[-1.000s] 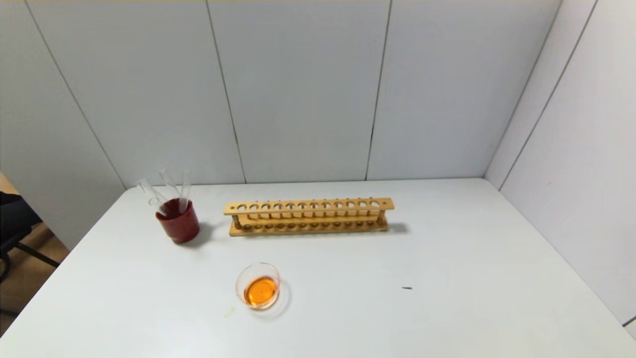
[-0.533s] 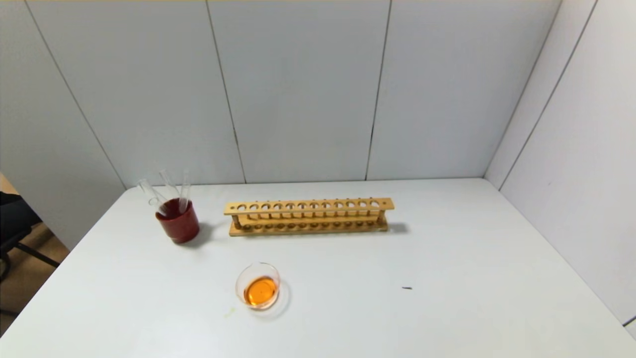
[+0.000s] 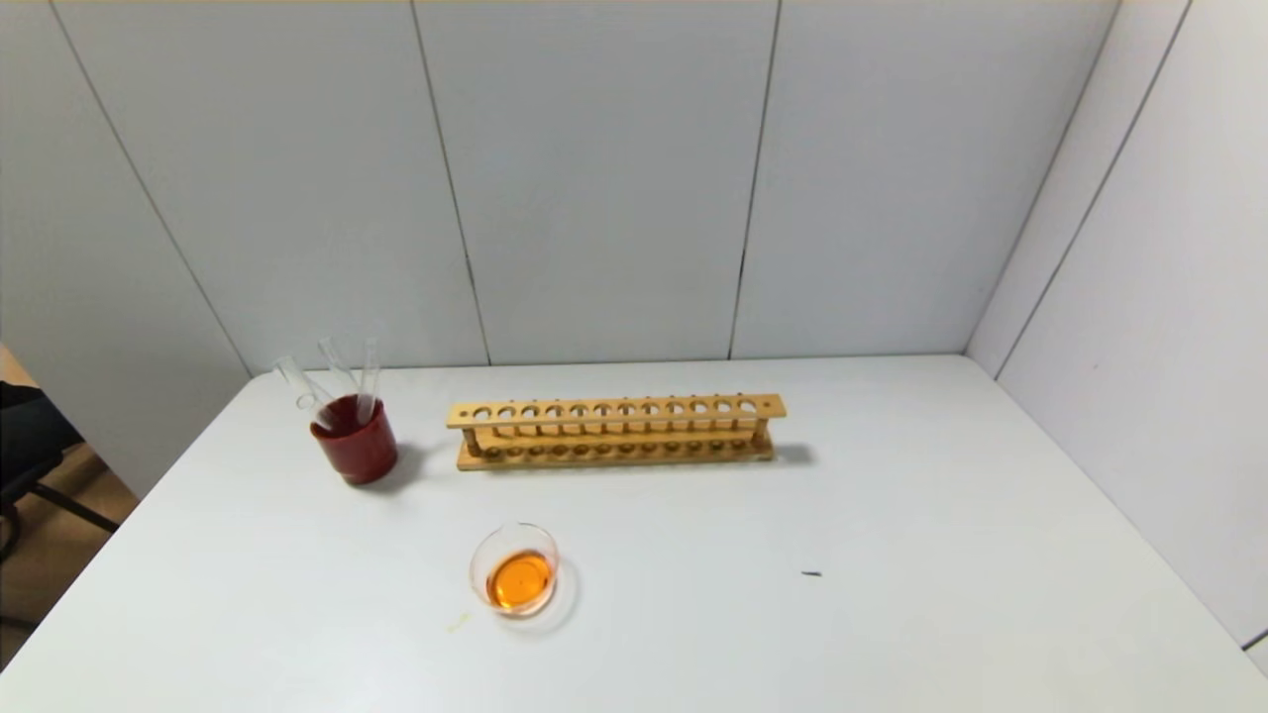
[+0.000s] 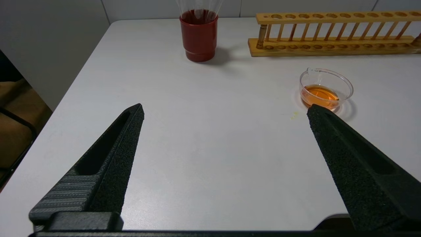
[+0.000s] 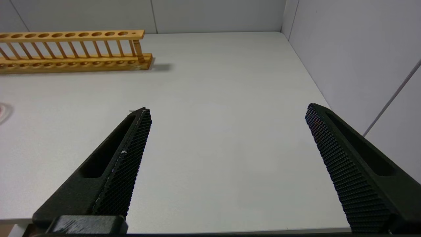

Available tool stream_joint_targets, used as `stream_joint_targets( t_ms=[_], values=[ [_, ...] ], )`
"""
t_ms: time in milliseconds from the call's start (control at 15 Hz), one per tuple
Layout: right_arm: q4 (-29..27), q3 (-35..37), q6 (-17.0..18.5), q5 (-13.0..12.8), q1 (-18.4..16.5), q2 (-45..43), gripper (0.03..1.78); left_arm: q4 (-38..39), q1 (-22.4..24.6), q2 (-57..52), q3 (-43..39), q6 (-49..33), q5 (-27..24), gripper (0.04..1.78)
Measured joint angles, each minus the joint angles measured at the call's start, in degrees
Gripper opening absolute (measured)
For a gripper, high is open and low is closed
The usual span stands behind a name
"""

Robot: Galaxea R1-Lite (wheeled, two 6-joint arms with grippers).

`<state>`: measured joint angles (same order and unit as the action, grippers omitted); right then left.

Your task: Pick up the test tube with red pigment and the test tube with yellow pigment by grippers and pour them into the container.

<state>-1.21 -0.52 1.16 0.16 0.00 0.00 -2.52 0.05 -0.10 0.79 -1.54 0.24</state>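
The dish (image 3: 514, 568) is set on the table (image 3: 892, 555) toward the near left, and an orange liquid is seen pooled in its bottom, which suggests that red and yellow pigment have already been poured together. No tube with red or yellow liquid can be found in any view. The rack (image 3: 615, 431) behind the dish is seen with every hole unfilled, and only clear, colourless tubes (image 3: 337, 381) are seen, leaned against the rim of the red cup (image 3: 356, 442) at the rack's left end, probably dropped there as spent glass. A faint yellow spot (image 3: 458, 621) is left on the table just beside the dish, likely a stray drip. The left gripper (image 4: 223, 110) is held well above the near left edge of the table, its jaws spread wide with nothing between them, and the dish and cup are framed well ahead of it. The right gripper (image 5: 227, 110) is held the same way at the near right, jaws wide apart and holding nothing, with only bare table and the rack's right end before it. Neither arm is caught by the head camera, so both are judged to be drawn back clear of the work. The pouring appears finished, and little if anything seems left to be done.
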Motion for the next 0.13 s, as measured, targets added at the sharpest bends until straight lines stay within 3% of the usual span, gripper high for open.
stream_joint_targets(
  t_ms=[133],
  values=[
    [0.0, 0.0, -0.1, 0.1, 0.0, 0.0, 1.71, 0.2, 0.0, 0.0, -0.1, 0.9, 0.0, 1.75]
  ],
)
